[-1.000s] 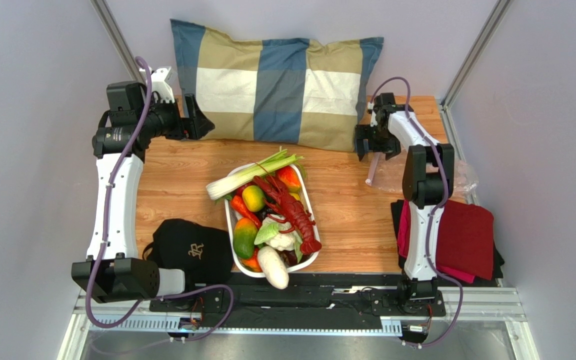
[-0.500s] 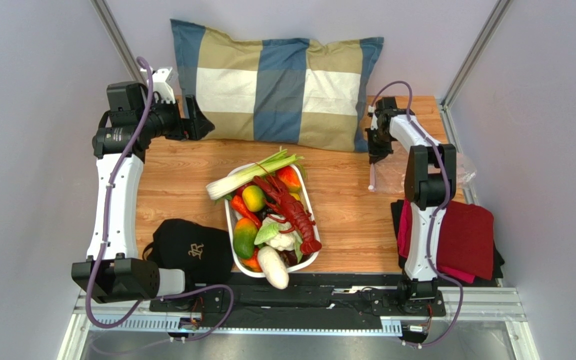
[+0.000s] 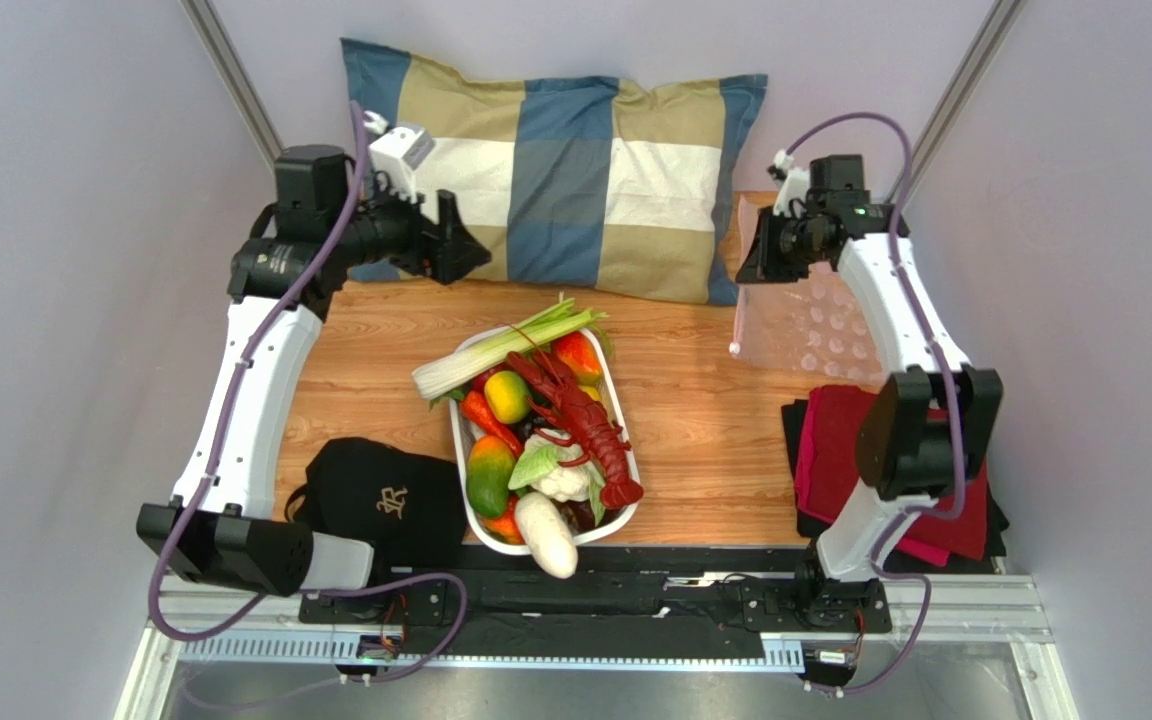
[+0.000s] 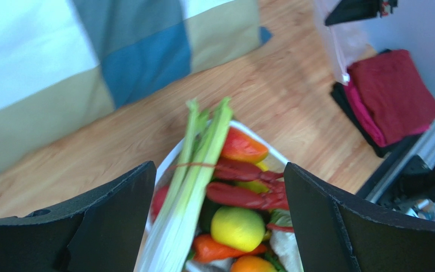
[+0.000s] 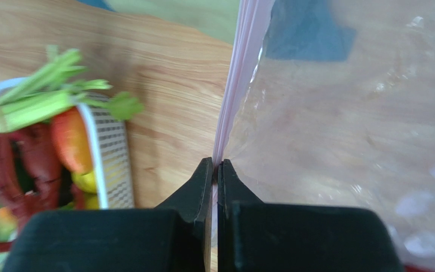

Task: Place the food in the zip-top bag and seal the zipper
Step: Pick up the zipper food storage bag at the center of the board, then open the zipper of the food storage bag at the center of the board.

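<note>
Two risks, w/ the basket (image 3: 456, 435) as ref. Top view: right gripper (image 3: 755, 258) pinches the zip-top bag (image 3: 823, 323) by one edge, right of basket. Bag hangs floppy and could slip. Left wrist: left gripper (image 4: 217, 170) spread wide above basket's far end, all food (image 4: 237, 226) inside it; the leek (image 4: 188, 187) may snag. Right wrist: your pinch sits on the zipper (image 5: 237, 85), which looks closed, so the mouth may not open.

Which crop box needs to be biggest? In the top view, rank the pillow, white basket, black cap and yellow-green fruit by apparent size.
1. pillow, clearly largest
2. white basket
3. black cap, somewhat smaller than the basket
4. yellow-green fruit, smallest
None look alike enough to tie.
</note>
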You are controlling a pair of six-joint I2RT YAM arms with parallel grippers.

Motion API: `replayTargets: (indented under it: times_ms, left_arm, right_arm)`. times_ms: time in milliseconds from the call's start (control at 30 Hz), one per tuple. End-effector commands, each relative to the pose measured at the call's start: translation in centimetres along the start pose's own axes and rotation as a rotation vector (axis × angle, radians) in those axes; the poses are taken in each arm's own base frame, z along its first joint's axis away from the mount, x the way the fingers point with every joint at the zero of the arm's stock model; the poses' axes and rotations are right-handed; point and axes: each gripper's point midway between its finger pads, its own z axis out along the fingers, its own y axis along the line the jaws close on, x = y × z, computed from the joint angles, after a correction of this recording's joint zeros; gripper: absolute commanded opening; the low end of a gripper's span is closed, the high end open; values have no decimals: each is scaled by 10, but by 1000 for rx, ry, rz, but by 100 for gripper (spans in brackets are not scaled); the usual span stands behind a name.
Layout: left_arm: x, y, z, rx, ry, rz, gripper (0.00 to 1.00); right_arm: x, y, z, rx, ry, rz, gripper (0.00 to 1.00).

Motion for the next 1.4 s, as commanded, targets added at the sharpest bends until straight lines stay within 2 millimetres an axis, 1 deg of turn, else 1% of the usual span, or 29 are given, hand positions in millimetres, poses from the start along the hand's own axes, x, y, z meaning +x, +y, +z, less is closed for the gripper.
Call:
replayTargets:
  times_ms: [0,33,67,100,133,167,200,233,267,300,333,367,400,433,467,533,567,600,667,733,767,800,833,867,967,1033,1200,1367]
  left_arm:
    - [-35,-54,21,180,-69,79,91]
    - [-40,-75,29,244,-83,98,90]
    - [-39,-86,39,288,-79,92,88]
    - [-39,-100,43,336,-77,76,87]
    - [-43,-125,50,397,-96,106,86]
    - [-43,-133,60,417,-93,107,85]
    - [-48,-142,65,438,-109,103,85]
    - [-49,-157,75,469,-103,100,85]
    - [-52,-158,83,452,-108,80,83]
    - [-58,-161,88,454,-109,20,82]
    - [-54,-158,104,452,-81,-31,82]
    - [-63,-161,108,441,-89,-88,79]
    - [-65,-162,113,432,-87,-109,79]
    - [-68,-162,122,422,-88,-124,79]
    - [-68,-170,127,412,-91,-132,78]
    - [-67,-181,135,412,-92,-120,78]
    - [-65,-189,139,400,-95,-114,78]
    - [-64,-193,143,400,-94,-113,78]
    - [-64,-197,149,386,-99,-124,77]
    - [-63,-191,157,351,-101,-151,75]
    - [-63,-191,158,348,-101,-169,75]
    - [-63,-190,162,343,-101,-173,74]
    - [-64,-191,161,347,-106,-174,71]
    - [-65,-192,162,349,-111,-175,70]
    - [-61,-190,166,330,-107,-186,65]
    - [-56,-187,173,306,-92,-199,61]
    - [-50,-186,183,299,-68,-234,60]
    - [-50,-193,185,310,-62,-237,58]
  right_arm:
    - [-20,55,-60,-190,-147,16,0]
    - [-19,66,-66,-247,-153,34,0]
    - [-18,75,-74,-280,-166,38,0]
    - [-18,82,-82,-307,-183,38,0]
    - [-16,94,-96,-351,-214,39,0]
    - [-15,99,-103,-371,-230,35,0]
    - [-16,110,-119,-401,-273,6,0]
    - [-9,110,-119,-410,-265,23,0]
    - [-6,112,-124,-417,-277,10,0]
    - [-4,114,-126,-411,-291,-6,0]
    - [-1,118,-136,-404,-316,-28,0]
    - [6,118,-136,-403,-314,-42,0]
    - [8,121,-138,-407,-320,-56,0]
    - [11,125,-144,-409,-336,-72,0]
    - [18,127,-141,-413,-325,-78,0]
    - [21,130,-143,-413,-341,-96,0]
    - [26,134,-141,-420,-333,-111,0]
    - [28,134,-139,-410,-330,-116,0]
    - [34,138,-137,-410,-324,-139,0]
    - [37,139,-136,-400,-326,-144,0]
    - [40,142,-137,-404,-327,-156,0]
    - [42,141,-135,-387,-324,-158,0]
    - [43,141,-135,-382,-327,-165,0]
    - [45,143,-134,-382,-320,-173,0]
    - [49,147,-133,-378,-321,-186,0]
    - [50,148,-134,-381,-323,-188,0]
    - [51,150,-133,-382,-321,-197,0]
    - [53,150,-132,-374,-321,-200,0]
